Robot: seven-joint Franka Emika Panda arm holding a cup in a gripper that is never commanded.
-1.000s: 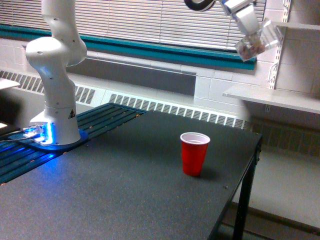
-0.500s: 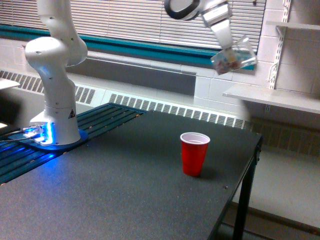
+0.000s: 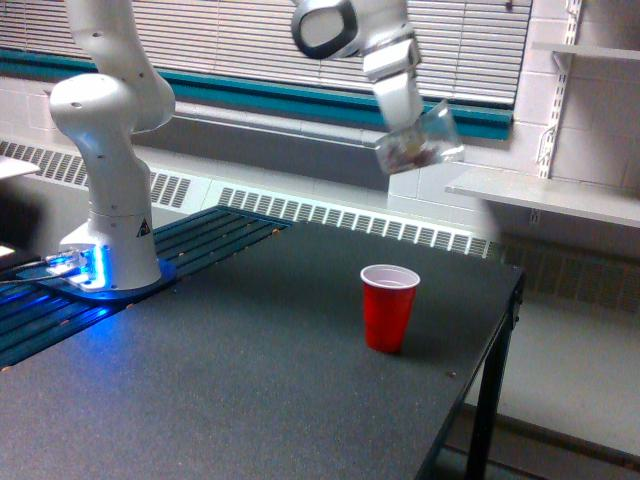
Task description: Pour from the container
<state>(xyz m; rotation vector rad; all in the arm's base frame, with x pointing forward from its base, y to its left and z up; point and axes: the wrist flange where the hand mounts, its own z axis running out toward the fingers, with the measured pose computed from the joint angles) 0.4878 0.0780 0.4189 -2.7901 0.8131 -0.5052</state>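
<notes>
Container — a small clear see-through jar point(image 3: 420, 143) with brownish bits inside — hangs tilted in the exterior view, clamped in the arm's end effector point(image 3: 404, 118), high above the dark worktop point(image 3: 250, 380) and over the upright red plastic cup point(image 3: 389, 307). It looks light, rigid and smooth-walled — likely slippery — so a firm hold across its side wall seems right.

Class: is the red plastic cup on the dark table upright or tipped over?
Upright: the red plastic cup stands on its base, open rim upward, on the dark table.

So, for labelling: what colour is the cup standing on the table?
Red, with a white inside, in the exterior view: cup.
</notes>
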